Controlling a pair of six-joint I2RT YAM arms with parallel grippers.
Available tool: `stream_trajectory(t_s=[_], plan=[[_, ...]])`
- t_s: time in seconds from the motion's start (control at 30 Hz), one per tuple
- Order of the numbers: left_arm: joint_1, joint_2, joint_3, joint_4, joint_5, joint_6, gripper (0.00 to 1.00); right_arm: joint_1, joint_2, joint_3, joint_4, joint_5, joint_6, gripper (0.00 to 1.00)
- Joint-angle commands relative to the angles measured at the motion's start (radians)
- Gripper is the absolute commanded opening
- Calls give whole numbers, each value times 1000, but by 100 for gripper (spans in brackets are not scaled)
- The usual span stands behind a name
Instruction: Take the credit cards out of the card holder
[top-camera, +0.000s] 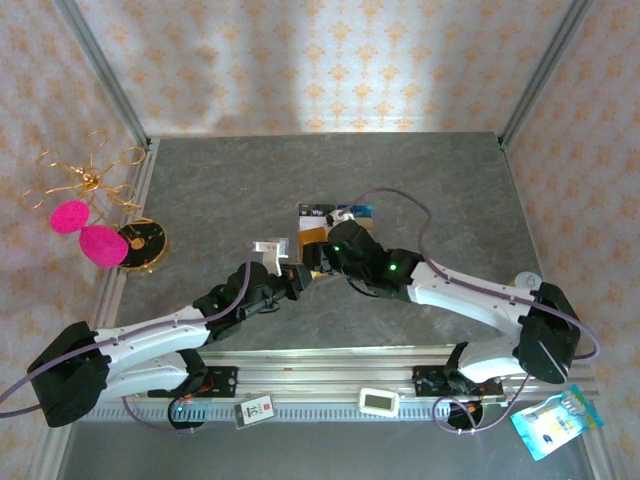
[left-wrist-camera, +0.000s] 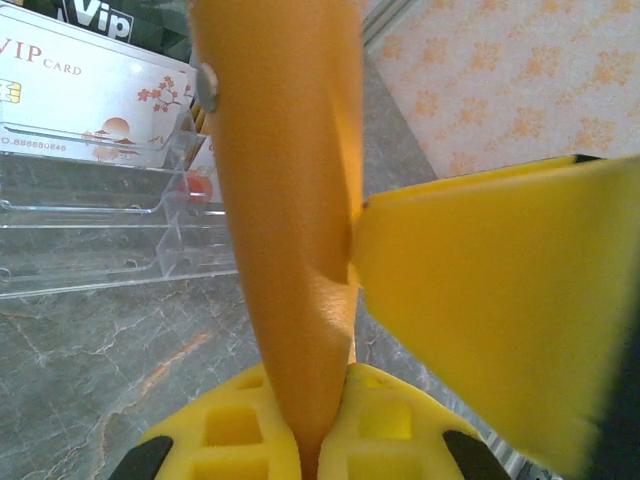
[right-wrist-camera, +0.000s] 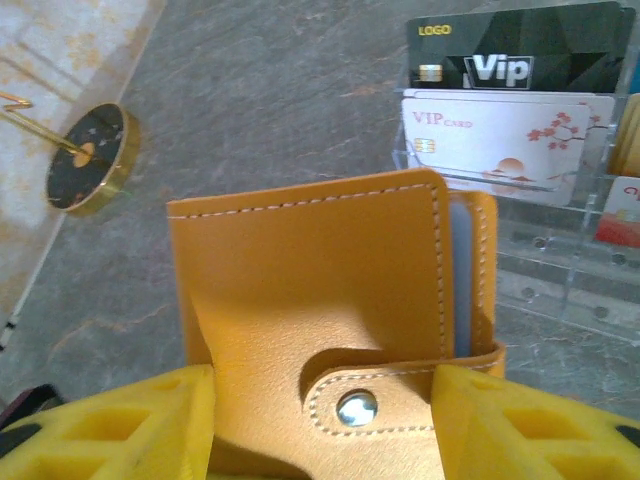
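The orange card holder (top-camera: 313, 238) (left-wrist-camera: 285, 200) (right-wrist-camera: 310, 280) is held upright just above the table's middle. My left gripper (top-camera: 300, 272) (left-wrist-camera: 325, 385) is shut on its lower edge, and the left wrist view shows it edge-on. My right gripper (top-camera: 326, 256) (right-wrist-camera: 328, 385) is open in front of its face, with the snap tab (right-wrist-camera: 380, 405) between the yellow fingers (right-wrist-camera: 530, 430). One right finger (left-wrist-camera: 480, 300) touches the holder's side. A pale blue-grey strip (right-wrist-camera: 460, 270) shows inside; any cards in it are hidden. Black (right-wrist-camera: 520, 50) and white (right-wrist-camera: 500, 140) VIP credit cards stand in a clear tray (top-camera: 335, 214) (left-wrist-camera: 90, 240) (right-wrist-camera: 560, 280).
A gold wire stand with pink pom-poms (top-camera: 85, 215) and a round black-and-gold base (top-camera: 140, 243) (right-wrist-camera: 88, 158) sit at the left edge. A white timer (top-camera: 380, 402) and a blue packet (top-camera: 555, 420) lie near the arm bases. Metal frame posts border the table.
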Motion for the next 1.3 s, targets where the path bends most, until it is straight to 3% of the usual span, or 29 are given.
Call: stream_trajectory(t_s=[0.0,0.03,0.17,0.47,0.8,1.07,1.17,1.23,1.27], plan=[[-7,-27,27,33,-7,18,0,3,40,30,-73,89,-8,55],[-7,-33,25,32,-9,19,0,3,45,29,-81,97,-7,53],[-7,-62,23,12,-36,22,0,3,48,20,-104,133,-4,29],[-7,-75,12,8,-34,10,0,0,50,-20,-110,158,-3,0],[-7,-35,-41,10,31,-50,0,-47,-45,-155,-47,94,15,0],[-3,111,-82,97,165,-117,0,-53,-104,-333,80,-35,55,0],[2,171,-50,56,186,-126,0,-52,-117,-378,124,-49,69,0],[13,227,-24,-10,200,-138,31,-52,-117,-392,129,-44,74,0],[20,249,-18,-32,205,-140,38,-52,-115,-397,127,-47,72,0]])
